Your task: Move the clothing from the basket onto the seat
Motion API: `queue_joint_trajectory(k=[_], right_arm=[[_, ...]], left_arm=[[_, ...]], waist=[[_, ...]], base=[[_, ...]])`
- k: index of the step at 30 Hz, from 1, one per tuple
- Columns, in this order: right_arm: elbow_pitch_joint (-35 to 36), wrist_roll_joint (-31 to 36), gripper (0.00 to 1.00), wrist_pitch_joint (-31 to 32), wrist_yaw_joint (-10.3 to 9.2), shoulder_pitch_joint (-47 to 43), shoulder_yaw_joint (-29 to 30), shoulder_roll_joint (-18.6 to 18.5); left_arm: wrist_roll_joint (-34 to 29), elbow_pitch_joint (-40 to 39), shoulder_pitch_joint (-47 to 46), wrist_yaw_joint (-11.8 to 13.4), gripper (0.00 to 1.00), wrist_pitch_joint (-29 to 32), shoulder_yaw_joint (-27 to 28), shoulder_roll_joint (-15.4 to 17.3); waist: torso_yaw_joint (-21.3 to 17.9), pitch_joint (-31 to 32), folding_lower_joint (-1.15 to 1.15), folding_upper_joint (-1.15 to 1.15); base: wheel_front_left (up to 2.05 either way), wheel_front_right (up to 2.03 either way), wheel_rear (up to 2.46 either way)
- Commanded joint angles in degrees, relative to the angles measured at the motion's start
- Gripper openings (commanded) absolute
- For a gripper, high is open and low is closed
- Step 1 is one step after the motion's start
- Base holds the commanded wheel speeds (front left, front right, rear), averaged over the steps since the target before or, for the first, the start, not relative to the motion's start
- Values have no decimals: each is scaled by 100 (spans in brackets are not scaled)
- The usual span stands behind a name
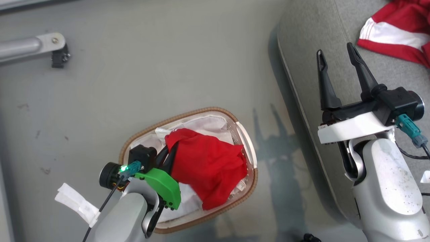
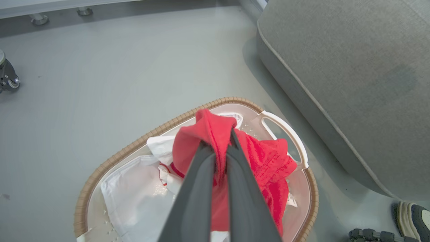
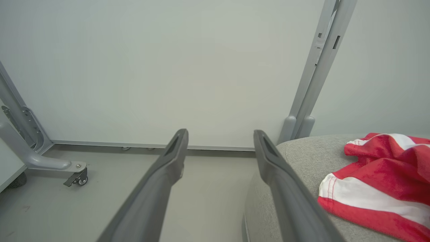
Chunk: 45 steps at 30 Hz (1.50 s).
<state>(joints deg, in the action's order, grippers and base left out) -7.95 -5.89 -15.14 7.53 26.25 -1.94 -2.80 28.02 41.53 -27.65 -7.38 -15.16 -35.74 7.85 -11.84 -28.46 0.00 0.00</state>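
I list one soft plain-red garment (image 2: pixel 268 158), clamped in my left jaws over the oval perforated white basket (image 2: pixel 134 145), brown woven rim; right jaws apart by the grey woven seat (image 2: pixel 352 67).

striped garment (image 1: pixel 396 33), cropped top right; basket (image 2: pixel 80 208), near rim cut off

Left gripper (image 2: pixel 217 143) angled downward, fingers pinched together on the red garment (image 2: pixel 268 158). Right gripper (image 1: pixel 335 50) pointing forward, fingers spread wide, holding nothing.
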Motion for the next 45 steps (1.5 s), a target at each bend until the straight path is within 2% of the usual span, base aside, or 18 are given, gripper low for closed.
queue_joint_trajectory(k=[1,9,21,28,36,40,45], right_arm=[[-28,43,100,-1,-7,-127,34,-22],[-172,90,100,-1,-8,-435,20,-23],[-330,98,100,-1,-8,-909,1,-22],[-431,39,100,-1,-7,-1234,-74,-22],[-522,63,100,-1,-8,-1562,-187,-21],[-572,157,100,-1,-7,-1659,-456,-21],[-666,89,100,-1,-7,-1576,-1174,-20]], left_arm=[[-99,-175,153,-17,0,2,132,4],[-607,-1282,727,-17,0,-1,742,-71],[-951,-2692,1006,-17,0,-1,1422,-231],[-1031,-3298,914,-17,0,-1,1626,-276],[-1081,-3624,893,-17,0,-1,1789,-344],[-1105,-3671,901,-17,0,-1,1776,-378],[-1082,-3715,913,-17,0,-1,1681,-418]], waist=[[360,542,0,0],[595,1109,0,0],[874,1787,0,0],[928,2141,0,0],[936,2389,0,0],[980,2425,0,0],[1084,2426,0,0]], base=[[0,0,0],[0,0,0],[0,0,0],[0,0,0],[0,0,0],[0,0,0],[0,0,0]])
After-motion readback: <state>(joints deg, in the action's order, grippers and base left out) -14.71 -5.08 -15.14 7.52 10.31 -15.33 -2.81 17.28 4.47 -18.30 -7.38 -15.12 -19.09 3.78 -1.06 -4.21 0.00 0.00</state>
